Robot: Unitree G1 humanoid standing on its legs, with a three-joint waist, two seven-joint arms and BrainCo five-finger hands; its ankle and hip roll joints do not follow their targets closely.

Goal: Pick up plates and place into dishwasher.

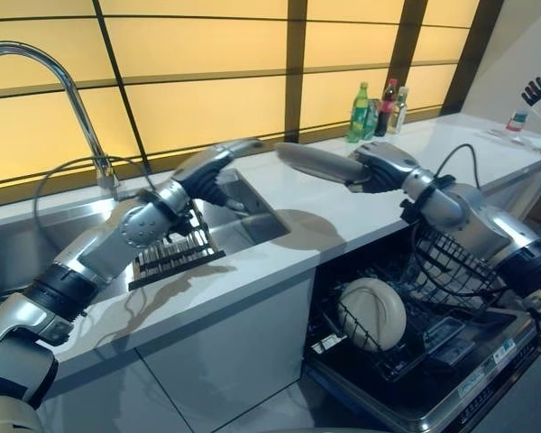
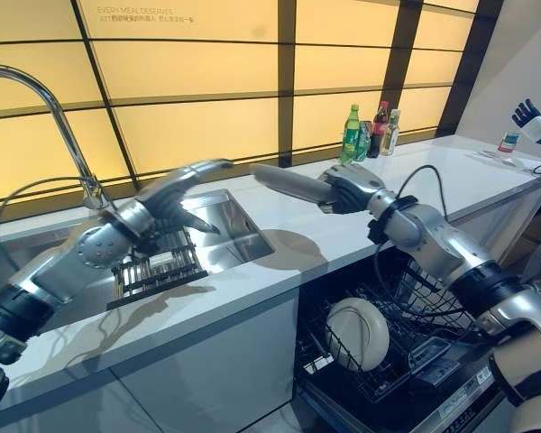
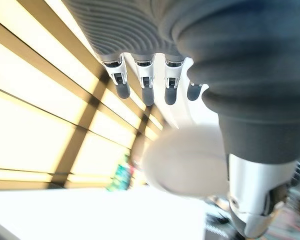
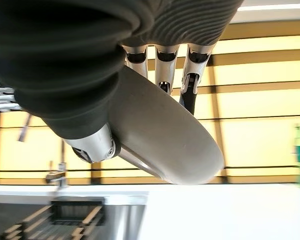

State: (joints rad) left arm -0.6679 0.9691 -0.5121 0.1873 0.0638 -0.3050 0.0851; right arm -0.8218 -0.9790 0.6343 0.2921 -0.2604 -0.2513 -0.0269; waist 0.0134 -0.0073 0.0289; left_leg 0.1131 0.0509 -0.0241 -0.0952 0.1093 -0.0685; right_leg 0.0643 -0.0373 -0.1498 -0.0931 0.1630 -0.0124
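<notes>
My right hand is shut on a pale grey plate, held edge-on above the white counter between the sink and the open dishwasher. In the right wrist view the plate sits pinched between the thumb and the fingers. My left hand hovers open over the sink, just left of the plate's rim and holding nothing; its fingers are straight. Another pale plate stands upright in the dishwasher's lower rack.
A black dish rack lies in the sink below my left arm. A curved chrome faucet rises at the left. Several bottles stand against the back wall, and a small bottle stands at the counter's far right.
</notes>
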